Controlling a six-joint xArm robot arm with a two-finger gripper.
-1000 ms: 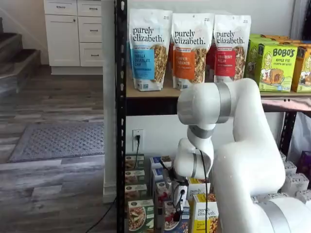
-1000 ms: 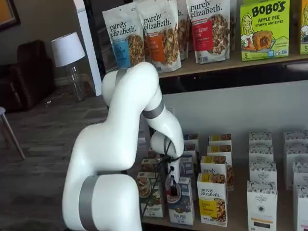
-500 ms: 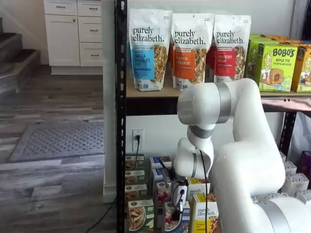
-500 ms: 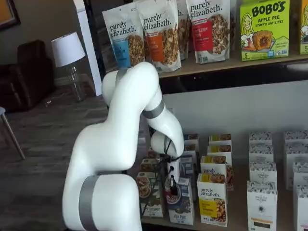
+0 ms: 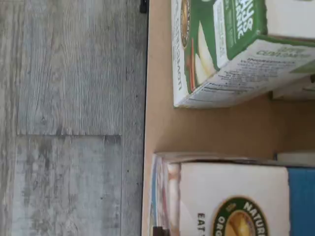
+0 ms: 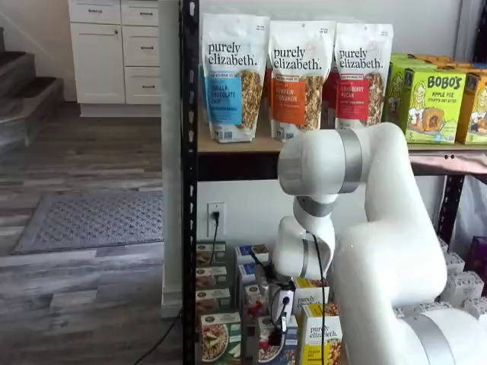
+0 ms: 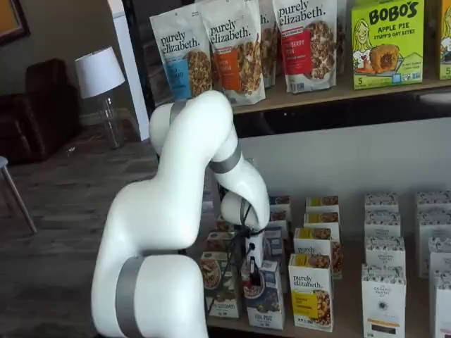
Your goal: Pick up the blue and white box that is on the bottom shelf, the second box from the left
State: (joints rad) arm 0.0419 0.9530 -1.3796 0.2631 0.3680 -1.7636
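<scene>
— What differs from a second ago?

— Very little. In both shelf views the white-bodied gripper with black fingers (image 7: 251,273) sits at the same height as before over the top of the tall blue and white cereal carton (image 7: 266,304) at the front of the lowest tier of the black metal-post rack (image 7: 349,310).

— And the fingers themselves?

— They have drawn closer together: the black finger (image 6: 280,321) at the carton's top now reads as one narrow dark shape. Whether they actually press on the carton cannot be told.

— Has the carton shifted?

— No shift shows.
</scene>
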